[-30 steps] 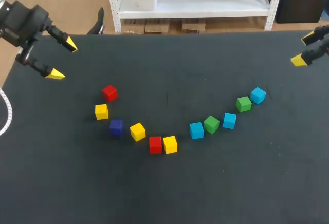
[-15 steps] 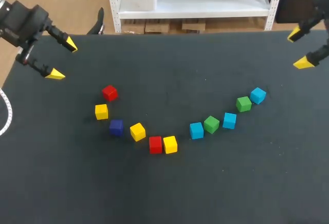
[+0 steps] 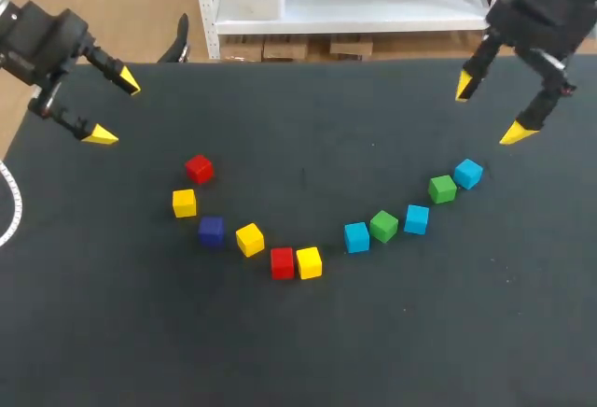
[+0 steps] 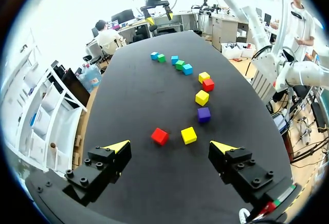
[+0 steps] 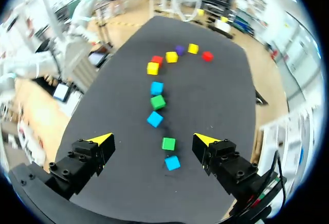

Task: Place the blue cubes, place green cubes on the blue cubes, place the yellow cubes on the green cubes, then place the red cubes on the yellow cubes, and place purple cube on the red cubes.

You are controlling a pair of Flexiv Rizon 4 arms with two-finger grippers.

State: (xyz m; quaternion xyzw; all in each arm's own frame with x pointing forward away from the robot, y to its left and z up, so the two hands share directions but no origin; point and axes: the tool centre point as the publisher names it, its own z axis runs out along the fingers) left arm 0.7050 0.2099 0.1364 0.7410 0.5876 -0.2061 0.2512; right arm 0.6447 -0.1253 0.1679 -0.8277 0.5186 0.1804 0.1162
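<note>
Cubes lie in a curved row on the black table point(image 3: 308, 342). From the left: red point(image 3: 198, 168), yellow point(image 3: 185, 203), purple point(image 3: 211, 231), yellow point(image 3: 249, 239), red point(image 3: 282, 262), yellow point(image 3: 309, 262), blue point(image 3: 356, 236), green point(image 3: 383, 226), blue point(image 3: 416, 218), green point(image 3: 442, 188), blue point(image 3: 468, 173). My left gripper point(image 3: 115, 108) hangs open over the far left of the table, empty; the red cube point(image 4: 159, 136) and a yellow cube point(image 4: 188, 135) lie just ahead of it. My right gripper point(image 3: 489, 108) hangs open above the far right, with the end blue cube point(image 5: 172, 162) and green cube point(image 5: 168, 143) below, between its fingers.
A white curved object point(image 3: 11, 203) lies at the table's left edge. Bare black tabletop stretches in front of the row and behind it, between the two grippers.
My right arm has swung in from the right edge toward the middle, now above the blue end of the row. The left arm and all cubes are unmoved.
</note>
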